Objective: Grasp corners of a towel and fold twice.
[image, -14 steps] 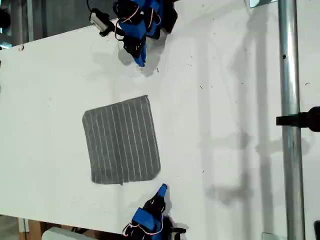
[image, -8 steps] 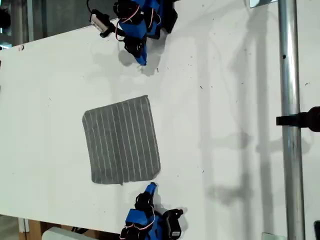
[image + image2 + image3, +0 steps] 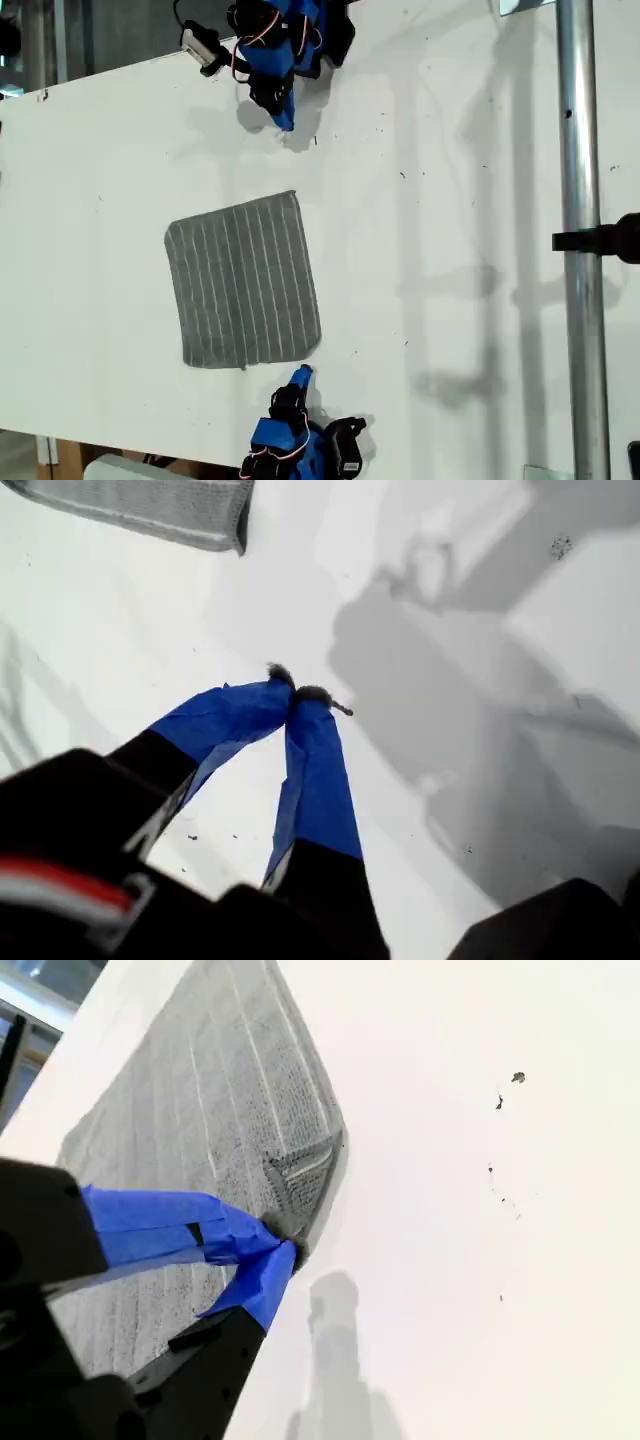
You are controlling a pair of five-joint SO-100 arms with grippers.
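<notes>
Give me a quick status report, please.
My first gripper shut, short of the towel. My second gripper shut at a corner, grip unconfirmed. Towel unfolded. Nothing in the way.

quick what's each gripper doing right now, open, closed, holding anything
My first gripper: closed, holding nothing, over bare table, apart from the towel.
My second gripper: closed at the towel's near corner; whether it grips cloth cannot be told.

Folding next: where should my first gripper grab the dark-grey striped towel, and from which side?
Probably take the dark-grey striped towel by the corner nearest my first gripper, coming in over the bare white table beyond that edge. It lies flat, so only the thin corner edge offers a pinch.
</notes>
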